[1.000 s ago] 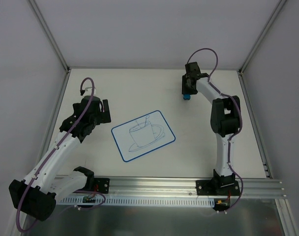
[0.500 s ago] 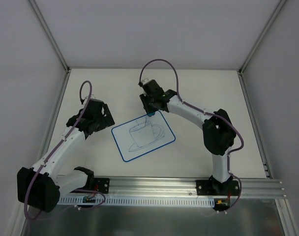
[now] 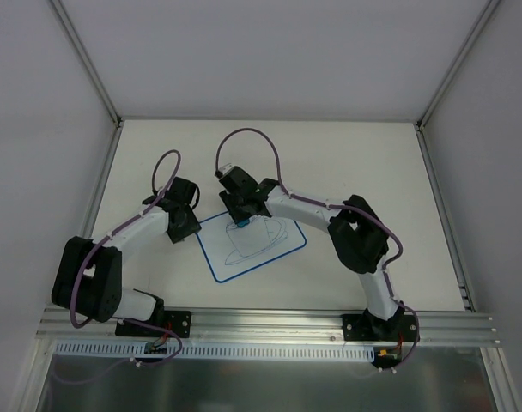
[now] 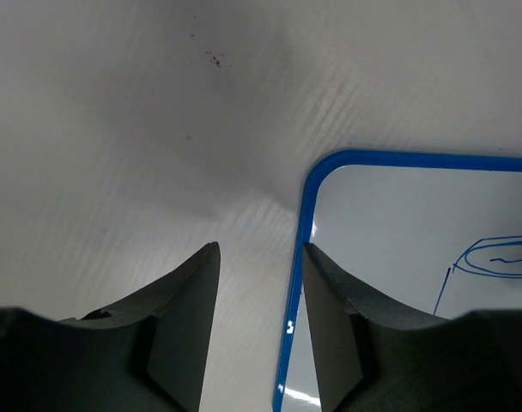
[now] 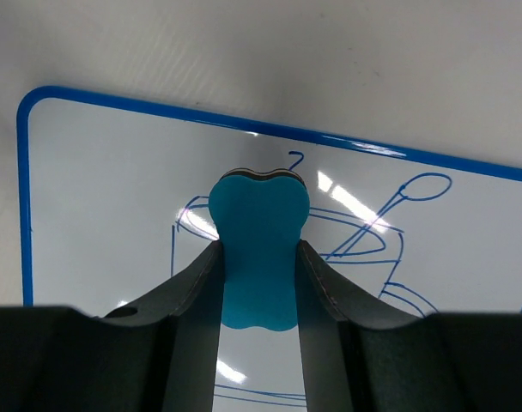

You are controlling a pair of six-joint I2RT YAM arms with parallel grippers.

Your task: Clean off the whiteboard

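The whiteboard (image 3: 259, 249) lies flat mid-table, blue-bordered, with a cup-and-saucer line drawing on it. My right gripper (image 3: 242, 216) hangs over the board's upper left part, shut on a bright-blue eraser (image 5: 259, 249). The eraser's tip sits at the cup's rim on the whiteboard (image 5: 106, 189). My left gripper (image 3: 187, 230) is at the board's left edge. In the left wrist view the left gripper (image 4: 261, 249) stands part open, and the blue border of the whiteboard (image 4: 398, 223) runs between its jaws, close beside the right finger (image 4: 330, 300). Nothing is clamped there.
The white table (image 3: 373, 172) is walled on three sides by white panels with metal corner posts (image 3: 89, 64). A slotted metal rail (image 3: 270, 324) carrying both arm bases runs along the near edge.
The right arm swung from the back right across to the board's upper left, carrying the eraser. The left arm came in to the board's left edge and its jaws narrowed.
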